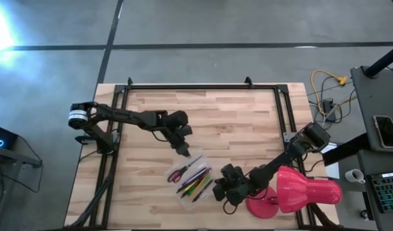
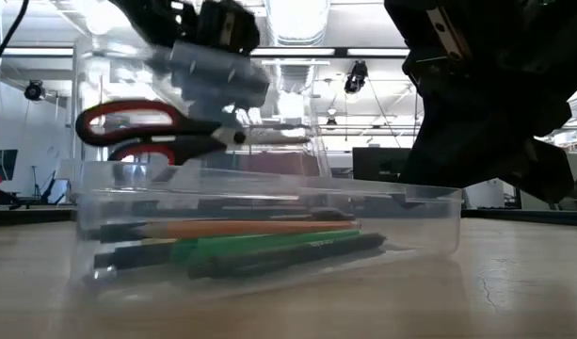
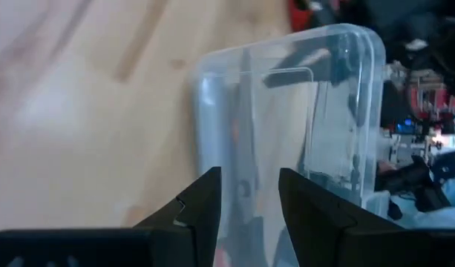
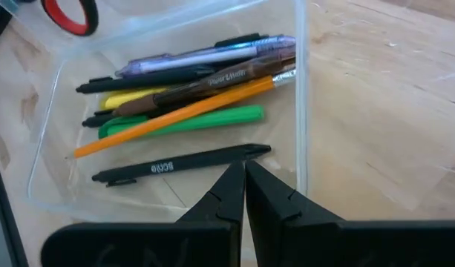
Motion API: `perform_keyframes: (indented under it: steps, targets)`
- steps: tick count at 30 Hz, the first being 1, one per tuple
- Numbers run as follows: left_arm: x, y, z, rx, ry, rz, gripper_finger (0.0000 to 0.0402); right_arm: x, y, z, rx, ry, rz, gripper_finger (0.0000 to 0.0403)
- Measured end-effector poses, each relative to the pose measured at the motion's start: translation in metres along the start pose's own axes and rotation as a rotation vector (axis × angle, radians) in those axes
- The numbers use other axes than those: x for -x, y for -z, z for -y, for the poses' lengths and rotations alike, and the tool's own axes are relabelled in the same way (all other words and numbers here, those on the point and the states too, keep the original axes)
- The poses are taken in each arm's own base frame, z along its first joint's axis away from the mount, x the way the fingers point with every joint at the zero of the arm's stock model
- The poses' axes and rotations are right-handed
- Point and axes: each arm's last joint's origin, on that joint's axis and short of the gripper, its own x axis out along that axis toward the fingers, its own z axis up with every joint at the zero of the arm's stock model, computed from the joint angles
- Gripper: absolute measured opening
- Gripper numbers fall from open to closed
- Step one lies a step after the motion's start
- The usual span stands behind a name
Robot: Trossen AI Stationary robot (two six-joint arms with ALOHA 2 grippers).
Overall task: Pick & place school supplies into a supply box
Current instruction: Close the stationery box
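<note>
Now, at the table: 2 dark arms work over a clear supply box point(image 1: 193, 179) on the wood top.

Landmark: the supply box, lying slantwise near the table's front edge, its long axis running from the left arm's side toward the front.

Contents: pens and pencils point(image 4: 186, 96) lie along the box floor, parallel to its long walls; green, yellow, orange, dark and pale violet barrels show.

Scissors: the red-handled scissors point(image 2: 161, 132) sit at the box's rim on the left arm's side, handles pointing away from the right arm; whether they rest on the wall or hang free cannot be told.

Left gripper point(image 3: 249, 200): above the box's far end, fingers narrowly parted, nothing visibly between them.

Right gripper point(image 4: 244, 189): just beside the box's opposite long wall, fingertips pressed together, empty.

Nearer arm: the left, judged closer to the scissors.

Judgement: loading looks nearly complete; the scissors' seating inside the walls decides the rest.
</note>
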Motion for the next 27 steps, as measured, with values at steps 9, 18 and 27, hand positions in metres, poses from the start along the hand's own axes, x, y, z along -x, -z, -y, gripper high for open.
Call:
perform_keyframes:
  steps: [9, 18, 27]
  targets:
    - [-0.020, 0.018, 0.030, -0.067, -0.023, -0.016, 0.0121, 0.000, 0.000, 0.001, 0.018, 0.006, 0.015, 0.0008]
    - [-0.034, 0.033, 0.028, -0.040, -0.017, 0.006, 0.0121, -0.005, -0.001, 0.001, 0.008, 0.005, 0.000, 0.0008]
    - [-0.036, 0.028, 0.034, -0.055, 0.019, 0.061, 0.0121, -0.032, 0.013, -0.018, -0.020, -0.073, -0.045, 0.0008]
